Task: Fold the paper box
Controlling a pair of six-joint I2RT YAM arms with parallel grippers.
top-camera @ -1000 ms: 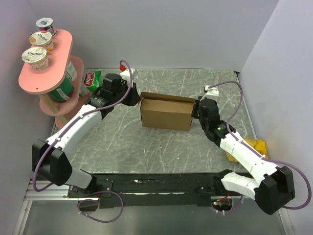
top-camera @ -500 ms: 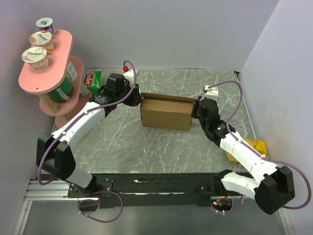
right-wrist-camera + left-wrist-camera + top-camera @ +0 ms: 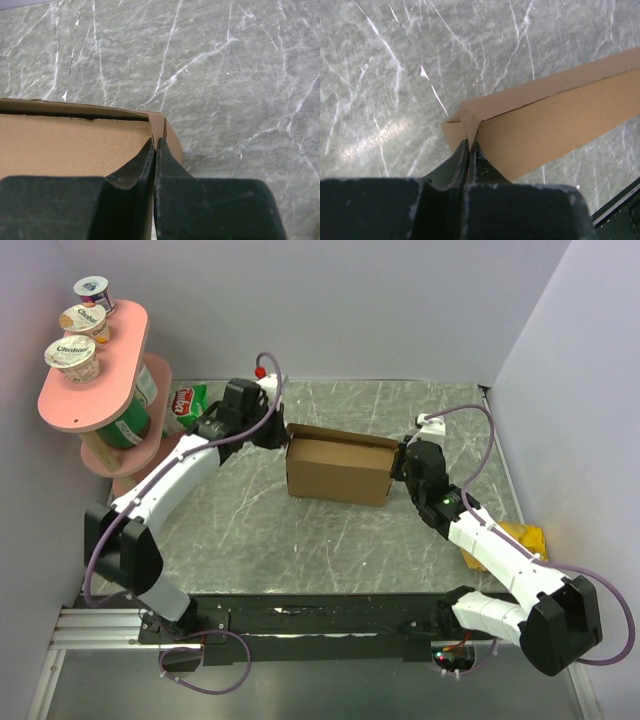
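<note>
- We're seeing the paper box (image 3: 338,470) sitting mid-desk (image 3: 300,570) between the two arms. It's standing as a raised rectangular shell, long face toward the arm bases.
- Left end effector (image 3: 469,145): fingers are pressing together, tips on the box's left end corner, right where a tucked flap edge is showing. We can't tell whether a thin layer is nipped between them.
- Right end effector (image 3: 155,142): fingers are together too, tips on the right end corner seam. Same doubt about a pinched layer.
- Risk we're flagging: the corner flaps are looking only loosely seated, so uneven pushing from the ends could be popping a flap back out.
- Risk: the desk is looking slick. If one arm is pressing harder, the box is likely sliding or turning instead of folding.
- Risk: narrow hard tips on a thin edge are prone to slipping off, or to denting the wall off its crease.
- Materials: the box is plain brown corrugated cardboard, matte, with clean die-cut edges, straight creases and thin walls. We're judging it light and easily crushed.
- The desk is grey marble-pattern with white veins, glossy enough to be throwing glare.
- The fingers are black, rigid and tapered, and are showing white scuff flecks.
- Outward: a pink shelf (image 3: 95,400) is carrying yogurt cups (image 3: 73,357) at far left, well apart from the box.
</note>
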